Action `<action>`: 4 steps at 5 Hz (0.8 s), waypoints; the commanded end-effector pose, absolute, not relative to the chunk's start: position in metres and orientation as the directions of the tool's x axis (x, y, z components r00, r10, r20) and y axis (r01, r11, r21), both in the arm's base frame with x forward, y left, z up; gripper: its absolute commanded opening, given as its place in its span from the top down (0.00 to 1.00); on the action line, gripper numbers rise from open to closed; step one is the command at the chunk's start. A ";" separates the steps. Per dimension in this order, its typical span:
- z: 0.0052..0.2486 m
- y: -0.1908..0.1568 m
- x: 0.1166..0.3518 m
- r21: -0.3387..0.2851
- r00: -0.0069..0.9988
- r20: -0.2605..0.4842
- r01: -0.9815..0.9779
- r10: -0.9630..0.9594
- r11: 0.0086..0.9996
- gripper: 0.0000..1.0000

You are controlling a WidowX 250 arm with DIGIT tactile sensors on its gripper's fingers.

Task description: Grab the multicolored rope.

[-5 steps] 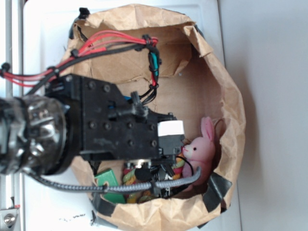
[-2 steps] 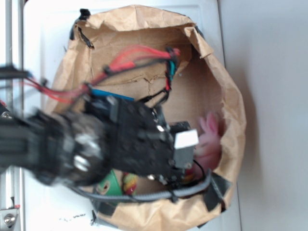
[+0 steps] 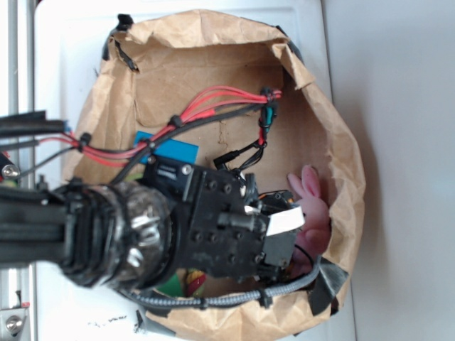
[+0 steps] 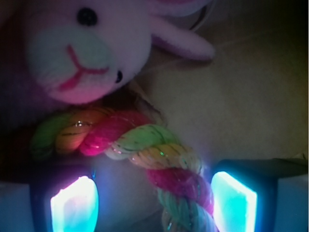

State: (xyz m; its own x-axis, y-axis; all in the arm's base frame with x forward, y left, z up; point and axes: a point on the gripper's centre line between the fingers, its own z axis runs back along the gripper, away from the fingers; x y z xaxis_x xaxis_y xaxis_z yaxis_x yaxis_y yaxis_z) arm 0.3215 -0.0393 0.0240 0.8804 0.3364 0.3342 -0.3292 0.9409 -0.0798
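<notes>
You are hovering the wide-open hand (image 4: 153,203) astride the thick twisted red-yellow-green cotton rope (image 4: 145,154) at lower centre; next, lower and close.

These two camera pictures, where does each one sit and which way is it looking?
Exterior: above, looking down into the paper bag; the black arm and hand fill its lower left.
Wrist: on the hand, looking along its open fingers at the multicolored rope between them, with the pink bunny just behind.
Shared: the bunny shows in both; the rope is mostly hidden under the arm from above.
</notes>
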 end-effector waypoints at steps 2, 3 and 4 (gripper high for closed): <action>0.022 -0.042 0.318 -0.087 0.893 0.328 -0.297 0.309 0.951 1.00; 0.038 -0.035 0.316 -0.122 0.897 0.311 -0.290 0.314 0.949 1.00; 0.055 -0.026 0.315 -0.143 0.895 0.299 -0.302 0.332 0.942 1.00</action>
State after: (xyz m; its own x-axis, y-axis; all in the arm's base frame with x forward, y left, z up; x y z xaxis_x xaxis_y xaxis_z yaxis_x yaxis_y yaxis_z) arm 0.3060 -0.0314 0.0307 0.9159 0.3267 0.2332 -0.3070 0.9444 -0.1173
